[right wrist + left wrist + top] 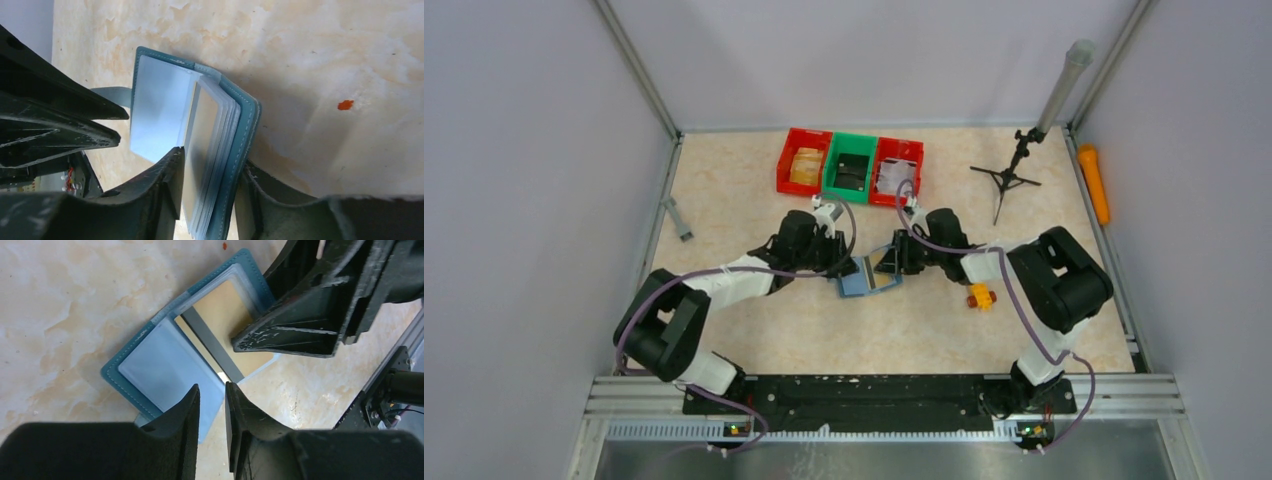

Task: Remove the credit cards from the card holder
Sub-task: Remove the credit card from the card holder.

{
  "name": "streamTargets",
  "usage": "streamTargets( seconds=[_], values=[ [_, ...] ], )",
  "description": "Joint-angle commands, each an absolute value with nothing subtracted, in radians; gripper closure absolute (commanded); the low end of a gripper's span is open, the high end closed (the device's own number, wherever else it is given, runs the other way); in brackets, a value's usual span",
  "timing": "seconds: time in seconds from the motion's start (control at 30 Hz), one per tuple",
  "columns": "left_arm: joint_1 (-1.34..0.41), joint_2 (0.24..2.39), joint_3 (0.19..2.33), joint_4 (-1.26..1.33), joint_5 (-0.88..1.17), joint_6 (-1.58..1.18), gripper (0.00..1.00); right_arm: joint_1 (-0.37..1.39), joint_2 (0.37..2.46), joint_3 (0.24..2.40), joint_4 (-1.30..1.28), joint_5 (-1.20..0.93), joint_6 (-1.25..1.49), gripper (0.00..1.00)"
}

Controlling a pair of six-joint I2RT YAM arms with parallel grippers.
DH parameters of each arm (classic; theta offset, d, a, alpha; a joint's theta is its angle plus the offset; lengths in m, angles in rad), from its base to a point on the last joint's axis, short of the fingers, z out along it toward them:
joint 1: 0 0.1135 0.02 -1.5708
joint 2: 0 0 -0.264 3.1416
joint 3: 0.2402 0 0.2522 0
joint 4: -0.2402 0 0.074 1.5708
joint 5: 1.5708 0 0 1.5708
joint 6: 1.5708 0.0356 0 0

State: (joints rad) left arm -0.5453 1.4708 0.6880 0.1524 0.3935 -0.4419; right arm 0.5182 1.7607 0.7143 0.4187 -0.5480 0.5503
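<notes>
While the card holder (869, 275) lies open mid-tabletop, one half flat and one raised, a pull from either arm could drag the whole wallet or fold it shut over the credit cards (225, 310) in their sleeves. Right gripper (210, 167) part-open, straddling the raised half. Left gripper (211, 387) narrowly parted over the flat half's sleeve edge; cannot tell whether either pinches.

1. Pale marbled desk (754, 330): 3 bins (850, 197) in a row at the far edge.
2. Card holder (864, 280) open mid-desk, 1 half raised; yellow-orange block (981, 296) near it.
3. Tripod (1007, 180) and orange cylinder (1094, 183) far right; grey bar (677, 218) left.
</notes>
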Motion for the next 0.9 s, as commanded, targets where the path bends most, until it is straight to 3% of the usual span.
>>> streamTargets(
  seconds=[0.0,0.2,0.33,0.43,0.67,0.87],
  values=[
    [-0.546,1.532,0.772,0.080,0.370,-0.433,0.73,0.504,1.706,0.721,0.434,-0.528,0.538,0.57],
    [-0.543,1.661,0.850,-0.023,0.365,-0.441,0.77,0.502,1.686,0.716,0.410,-0.513,0.531,0.63],
    [-0.534,1.670,0.852,-0.034,0.355,-0.450,0.78,0.502,1.687,0.716,0.415,-0.524,0.539,0.90],
    [-0.508,1.661,0.833,-0.010,0.407,-0.471,0.79,0.499,1.689,0.712,0.431,-0.534,0.549,0.98],
    [-0.416,1.588,0.687,0.308,0.668,-0.586,0.76,0.463,1.700,0.645,0.652,-0.650,0.688,1.00],
    [-0.410,1.573,0.654,0.420,0.755,-0.619,0.75,0.463,1.699,0.608,0.805,-0.693,0.768,1.00]
  ],
)
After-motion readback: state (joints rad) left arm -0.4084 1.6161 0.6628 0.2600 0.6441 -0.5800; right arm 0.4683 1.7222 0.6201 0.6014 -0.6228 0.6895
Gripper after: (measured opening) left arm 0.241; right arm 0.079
